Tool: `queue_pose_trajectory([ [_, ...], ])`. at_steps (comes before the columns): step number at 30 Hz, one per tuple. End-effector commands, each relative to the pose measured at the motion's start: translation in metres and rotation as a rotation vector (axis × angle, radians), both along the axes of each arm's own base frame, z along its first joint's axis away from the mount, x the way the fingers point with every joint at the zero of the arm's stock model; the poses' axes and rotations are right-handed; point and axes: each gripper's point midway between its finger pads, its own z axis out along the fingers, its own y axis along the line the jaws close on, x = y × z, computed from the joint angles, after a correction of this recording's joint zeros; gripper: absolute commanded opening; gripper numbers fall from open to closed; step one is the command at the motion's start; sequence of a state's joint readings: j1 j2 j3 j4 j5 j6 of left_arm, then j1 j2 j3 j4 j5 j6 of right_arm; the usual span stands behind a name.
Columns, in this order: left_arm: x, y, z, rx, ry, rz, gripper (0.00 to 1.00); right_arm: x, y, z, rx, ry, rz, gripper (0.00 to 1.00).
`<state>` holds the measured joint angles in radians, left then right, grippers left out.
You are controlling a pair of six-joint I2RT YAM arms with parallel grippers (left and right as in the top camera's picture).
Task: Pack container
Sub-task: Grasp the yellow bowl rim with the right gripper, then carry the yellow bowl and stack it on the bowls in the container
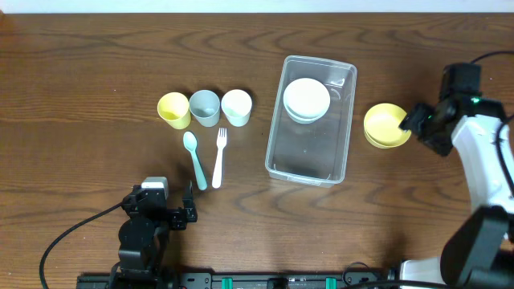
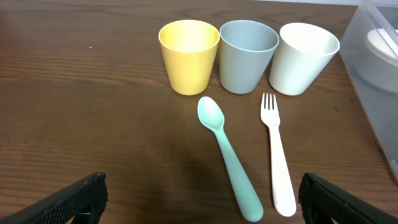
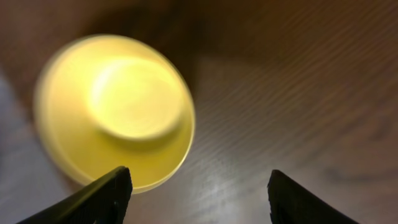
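The clear container (image 1: pixel 277 152) lies mid-table with white bowls (image 1: pixel 306 99) stacked in its far end; its edge shows in the left wrist view (image 2: pixel 379 81). Yellow bowls (image 1: pixel 384 126) sit to its right, blurred in the right wrist view (image 3: pixel 112 109). My right gripper (image 1: pixel 419 120) is open and empty, just right of the yellow bowls (image 3: pixel 199 199). A yellow cup (image 1: pixel 173 110), a grey-blue cup (image 1: pixel 204 107) and a white cup (image 1: pixel 236 106) stand in a row left of the container. A mint spoon (image 1: pixel 193 158) and a white fork (image 1: pixel 219 156) lie below them. My left gripper (image 1: pixel 189 210) is open near the front edge.
In the left wrist view the cups (image 2: pixel 249 56), spoon (image 2: pixel 230 162) and fork (image 2: pixel 277 158) lie ahead of my left gripper (image 2: pixel 202 199). Black cables run along the front left and far right of the wooden table (image 1: pixel 80 120).
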<state>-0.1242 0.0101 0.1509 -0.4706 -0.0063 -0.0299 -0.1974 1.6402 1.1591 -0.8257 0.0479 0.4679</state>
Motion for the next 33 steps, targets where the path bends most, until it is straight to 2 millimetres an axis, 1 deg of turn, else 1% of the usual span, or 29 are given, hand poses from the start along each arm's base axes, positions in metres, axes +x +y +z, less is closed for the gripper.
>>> queue_pose_trajectory([
  [1, 0.0, 0.001, -0.007, -0.007, 0.013, 0.01, 0.98, -0.009, -0.01, -0.035, 0.002, 0.056, -0.08, 0.71],
  [3, 0.0, 0.001, -0.007, -0.007, 0.013, 0.01, 0.98, -0.005, -0.012, -0.05, 0.005, 0.067, -0.085, 0.69],
  [4, 0.0, 0.001, -0.007, -0.007, 0.013, 0.01, 0.98, -0.002, -0.012, -0.055, 0.009, 0.067, -0.083, 0.66],
  [7, 0.0, 0.001, -0.007, -0.007, 0.013, 0.01, 0.98, 0.004, -0.009, -0.068, 0.032, 0.067, -0.079, 0.47],
  [9, 0.0, 0.001, -0.007, -0.007, 0.013, 0.01, 0.98, 0.006, -0.007, -0.07, 0.048, 0.06, -0.074, 0.29],
  [11, 0.0, 0.001, -0.007, -0.007, 0.013, 0.01, 0.98, 0.009, -0.007, -0.067, 0.045, 0.044, -0.074, 0.05],
  [12, 0.0, 0.001, -0.007, -0.007, 0.013, 0.01, 0.98, 0.01, -0.008, -0.064, 0.043, 0.037, -0.074, 0.01],
  [13, 0.0, 0.001, -0.007, -0.007, 0.013, 0.01, 0.98, 0.012, -0.008, -0.059, 0.042, 0.023, -0.074, 0.01],
  [14, 0.0, 0.001, -0.007, -0.007, 0.013, 0.01, 0.98, 0.014, -0.006, -0.051, 0.049, 0.003, -0.071, 0.01],
  [16, 0.0, 0.001, -0.007, -0.007, 0.013, 0.01, 0.98, 0.022, -0.001, -0.025, 0.072, -0.062, -0.066, 0.01],
  [19, 0.0, 0.001, -0.007, -0.007, 0.013, 0.01, 0.98, 0.038, 0.016, 0.043, 0.116, -0.235, -0.017, 0.01],
  [20, 0.0, 0.001, -0.007, -0.007, 0.013, 0.01, 0.98, 0.042, 0.025, 0.072, 0.121, -0.304, 0.012, 0.01],
  [21, 0.0, 0.001, -0.007, -0.007, 0.013, 0.01, 0.98, 0.045, 0.034, 0.107, 0.109, -0.381, 0.046, 0.01],
  [22, 0.0, 0.001, -0.007, -0.007, 0.013, 0.01, 0.98, 0.046, 0.042, 0.132, 0.097, -0.439, 0.085, 0.01],
  [24, 0.0, 0.001, -0.007, -0.007, 0.013, 0.01, 0.98, 0.046, 0.07, 0.183, 0.076, -0.554, 0.199, 0.01],
  [25, 0.0, 0.001, -0.007, -0.007, 0.013, 0.01, 0.98, 0.044, 0.085, 0.198, 0.08, -0.587, 0.242, 0.01],
  [26, 0.0, 0.001, -0.007, -0.007, 0.013, 0.01, 0.98, 0.042, 0.104, 0.21, 0.093, -0.618, 0.299, 0.01],
  [27, 0.0, 0.001, -0.007, -0.007, 0.013, 0.01, 0.98, 0.041, 0.123, 0.217, 0.1, -0.636, 0.355, 0.01],
  [28, 0.0, 0.001, -0.007, -0.007, 0.013, 0.01, 0.98, 0.041, 0.138, 0.219, 0.105, -0.645, 0.401, 0.01],
  [29, 0.0, 0.001, -0.007, -0.007, 0.013, 0.01, 0.98, 0.043, 0.152, 0.214, 0.107, -0.637, 0.438, 0.01],
  [31, 0.0, 0.001, -0.007, -0.007, 0.013, 0.01, 0.98, 0.051, 0.172, 0.194, 0.11, -0.587, 0.48, 0.01],
  [33, 0.0, 0.001, -0.007, -0.007, 0.013, 0.01, 0.98, 0.065, 0.186, 0.163, 0.119, -0.516, 0.502, 0.01],
])
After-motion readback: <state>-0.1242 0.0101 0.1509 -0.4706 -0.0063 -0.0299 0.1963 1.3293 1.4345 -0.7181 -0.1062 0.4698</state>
